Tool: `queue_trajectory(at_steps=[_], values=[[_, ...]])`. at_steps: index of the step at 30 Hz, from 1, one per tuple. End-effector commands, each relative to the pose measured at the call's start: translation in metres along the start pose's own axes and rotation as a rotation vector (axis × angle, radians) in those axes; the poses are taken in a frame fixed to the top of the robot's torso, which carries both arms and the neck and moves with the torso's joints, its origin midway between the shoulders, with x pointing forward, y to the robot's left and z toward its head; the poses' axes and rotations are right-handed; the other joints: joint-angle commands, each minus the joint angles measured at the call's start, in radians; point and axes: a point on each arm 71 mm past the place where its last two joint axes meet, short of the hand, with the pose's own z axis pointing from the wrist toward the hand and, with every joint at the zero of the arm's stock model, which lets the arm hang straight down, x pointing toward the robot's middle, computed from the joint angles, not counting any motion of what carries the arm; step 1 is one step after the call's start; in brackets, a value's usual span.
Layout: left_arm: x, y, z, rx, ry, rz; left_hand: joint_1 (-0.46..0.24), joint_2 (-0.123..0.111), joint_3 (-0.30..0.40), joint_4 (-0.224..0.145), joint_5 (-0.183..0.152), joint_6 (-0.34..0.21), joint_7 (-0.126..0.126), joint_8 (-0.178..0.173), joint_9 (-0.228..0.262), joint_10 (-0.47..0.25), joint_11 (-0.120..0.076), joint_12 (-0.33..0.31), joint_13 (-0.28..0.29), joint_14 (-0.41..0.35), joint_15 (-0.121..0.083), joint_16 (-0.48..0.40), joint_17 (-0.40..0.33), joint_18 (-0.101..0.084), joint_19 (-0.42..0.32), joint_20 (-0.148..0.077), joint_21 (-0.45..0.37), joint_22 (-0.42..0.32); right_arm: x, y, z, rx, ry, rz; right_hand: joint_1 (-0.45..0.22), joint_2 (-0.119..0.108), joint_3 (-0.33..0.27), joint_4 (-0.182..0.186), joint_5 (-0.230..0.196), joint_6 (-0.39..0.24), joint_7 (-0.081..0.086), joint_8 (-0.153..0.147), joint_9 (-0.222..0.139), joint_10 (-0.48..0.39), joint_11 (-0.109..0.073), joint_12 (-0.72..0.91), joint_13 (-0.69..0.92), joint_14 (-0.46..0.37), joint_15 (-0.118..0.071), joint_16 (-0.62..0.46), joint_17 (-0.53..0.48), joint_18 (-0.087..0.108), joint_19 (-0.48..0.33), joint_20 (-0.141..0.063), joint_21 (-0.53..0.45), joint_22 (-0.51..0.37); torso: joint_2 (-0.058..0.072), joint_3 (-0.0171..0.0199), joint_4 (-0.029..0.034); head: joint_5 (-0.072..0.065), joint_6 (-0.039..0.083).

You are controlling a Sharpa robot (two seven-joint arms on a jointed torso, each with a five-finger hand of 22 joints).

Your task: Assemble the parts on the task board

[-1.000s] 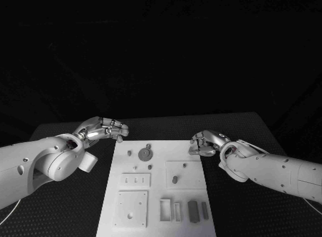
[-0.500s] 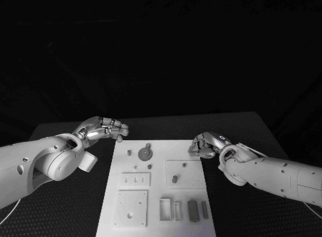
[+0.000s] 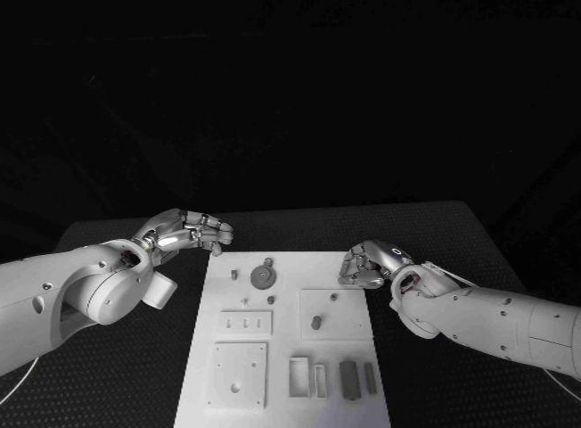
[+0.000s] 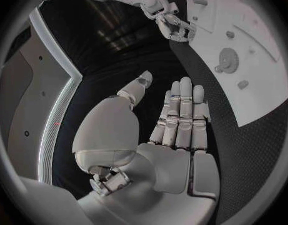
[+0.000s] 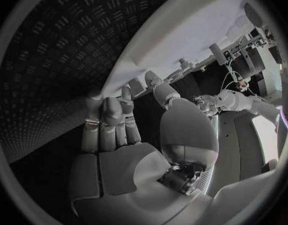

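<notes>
The white task board [image 3: 284,357] lies lengthwise in the middle of the table. On its far end are a dark gear [image 3: 261,277] and small pegs [image 3: 234,274]; an oval part [image 3: 316,323] stands in a square plate mid-board. Two dark bars [image 3: 348,379] lie near the front edge. My left hand [image 3: 188,234] hovers off the board's far left corner; in the left wrist view its fingers [image 4: 181,115] are stretched out with nothing in them. My right hand [image 3: 368,263] is at the board's right edge, holding nothing, with its fingertips [image 5: 126,94] beside the board's rim [image 5: 181,30].
White recessed plates [image 3: 240,376] and slotted pieces [image 3: 298,377] occupy the board's near half. Black textured table [image 3: 110,374] lies on both sides of the board. In the left wrist view the gear [image 4: 228,61] and my right hand [image 4: 175,27] appear across the board [image 4: 263,95].
My right hand has slipped slightly nearer to me along the board's right edge. The left hand and the parts have stayed put.
</notes>
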Motion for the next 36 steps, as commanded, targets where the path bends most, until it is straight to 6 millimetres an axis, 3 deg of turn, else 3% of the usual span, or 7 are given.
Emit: queue_trajectory(at_steps=[1,10,13,17,19,25,36], values=[[0.002,-0.0014,0.0006,0.009,0.017,-0.005,-0.006,0.006,0.001,-0.006,0.002,-0.003,0.004,-0.003,0.002,-0.003,0.002,-0.005,0.002,-0.008,0.001,-0.003,-0.002,0.005,-0.007,0.003,0.004,0.013,0.0025,0.0006,0.0002,0.002,0.001,-0.01,-0.01,0.002,-0.005,0.002,-0.002,0.018,0.011,0.004,0.001,0.001,-0.005,0.001,-0.001,0.002,-0.007,-0.007,0.002,0.036,0.005,-0.004,-0.001,-0.001,0.0,0.0004,0.0,0.0,0.001],[0.0019,-0.0011,0.0007,0.008,0.018,-0.005,-0.007,0.006,0.001,-0.006,0.002,-0.003,0.004,-0.004,0.002,-0.003,0.002,-0.005,0.002,-0.008,0.001,-0.003,-0.002,0.005,-0.007,0.003,0.004,0.013,0.0036,0.0017,0.001,0.0,0.002,-0.01,-0.007,0.011,0.003,0.003,-0.013,0.018,0.01,0.003,0.005,0.002,-0.007,-0.001,-0.002,0.002,-0.009,-0.008,0.002,0.036,0.006,-0.005,-0.002,-0.002,0.0,0.0006,-0.0002,0.002,0.001],[0.0019,-0.001,0.0007,0.007,0.019,-0.006,-0.007,0.006,0.001,-0.006,0.002,-0.003,0.005,-0.004,0.002,-0.003,0.002,-0.005,0.002,-0.008,0.001,-0.003,-0.002,0.005,-0.007,0.003,0.004,0.013,0.0036,0.0017,0.001,-0.003,0.002,-0.01,0.016,0.02,0.038,0.004,-0.072,0.019,0.008,0.002,0.013,0.005,-0.007,-0.002,-0.004,0.004,-0.01,-0.01,0.002,0.036,0.007,-0.007,-0.004,-0.004,0.0,0.0004,-0.0003,0.001,0.0],[0.0019,-0.001,0.0008,0.007,0.019,-0.005,-0.007,0.006,0.001,-0.006,0.002,-0.003,0.005,-0.004,0.002,-0.003,0.002,-0.005,0.002,-0.008,0.001,-0.003,-0.002,0.005,-0.007,0.003,0.004,0.013,0.0043,0.0023,0.001,-0.006,0.007,-0.009,0.043,0.017,0.116,0.015,-0.081,0.022,0.008,0.001,0.023,0.009,-0.007,-0.002,-0.005,0.006,-0.01,-0.011,0.004,0.036,0.01,-0.007,-0.004,-0.006,-0.001,0.0009,-0.001,0.001,0.001],[0.0021,-0.001,0.0008,0.007,0.02,-0.006,-0.007,0.006,0.001,-0.006,0.002,-0.003,0.005,-0.004,0.002,-0.003,0.002,-0.005,0.002,-0.008,0.001,-0.003,-0.002,0.005,-0.007,0.003,0.004,0.013,0.0045,0.0027,0.001,-0.008,0.009,-0.009,0.063,0.032,0.15,0.014,-0.082,0.024,0.007,0.002,0.026,0.01,-0.009,-0.002,-0.005,0.006,-0.011,-0.011,0.004,0.036,0.011,-0.008,-0.004,-0.006,0.0,0.0009,-0.0011,0.001,0.001],[0.0015,-0.0008,0.0005,0.006,0.017,-0.005,-0.008,0.007,0.001,-0.006,0.002,-0.003,0.005,-0.004,0.003,-0.003,0.002,-0.005,0.002,-0.008,0.001,-0.003,-0.002,0.005,-0.007,0.003,0.004,0.013,0.0042,0.0014,0.0006,-0.007,0.012,-0.01,0.078,0.035,0.254,0.019,-0.082,0.029,0.007,0.002,0.04,0.012,-0.009,-0.001,-0.005,0.008,-0.011,-0.01,0.007,0.036,0.01,-0.005,0.002,-0.002,0.0,0.0008,0.0004,0.0,0.0],[0.002,-0.0009,0.0008,0.006,0.019,-0.005,-0.007,0.009,0.002,-0.006,0.003,-0.003,0.006,-0.004,0.003,-0.003,0.002,-0.005,0.002,-0.009,0.001,-0.003,-0.002,0.005,-0.008,0.003,0.004,0.013,0.004,0.0026,0.0004,-0.018,0.008,0.005,0.078,0.048,0.301,0.015,-0.082,0.044,0.004,0.008,0.053,0.019,-0.011,0.001,-0.004,0.01,-0.011,-0.009,0.008,0.036,0.01,-0.004,0.009,0.002,0.0,0.0007,-0.0005,0.0,-0.001]])
